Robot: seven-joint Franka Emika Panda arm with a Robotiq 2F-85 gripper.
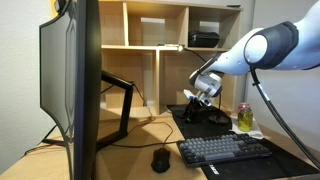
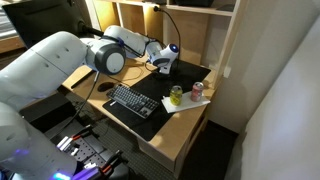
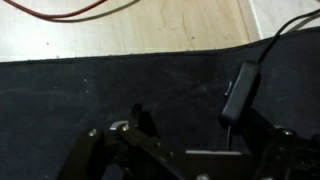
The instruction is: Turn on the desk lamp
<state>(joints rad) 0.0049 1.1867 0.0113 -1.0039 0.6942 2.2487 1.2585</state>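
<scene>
The desk lamp's bar-shaped head [image 1: 167, 47] glows under the shelf, and it also shows lit in an exterior view [image 2: 150, 8]. Its thin stem [image 2: 181, 30] curves down behind the arm. My gripper [image 1: 194, 99] is low over the black desk mat near the back of the desk, also seen in an exterior view [image 2: 163, 67]. In the wrist view the gripper [image 3: 190, 125] has its fingers apart and empty over the mat, next to a small black in-line switch [image 3: 240, 88] on a cable. The lamp's base is visible.
A keyboard [image 1: 225, 150] and a mouse [image 1: 160, 158] lie in front. A large monitor [image 1: 75, 80] on a black angular arm [image 1: 125, 100] stands beside them. Drink cans [image 2: 176, 94] stand on a paper near the desk edge. A black box [image 1: 205, 40] sits on the shelf.
</scene>
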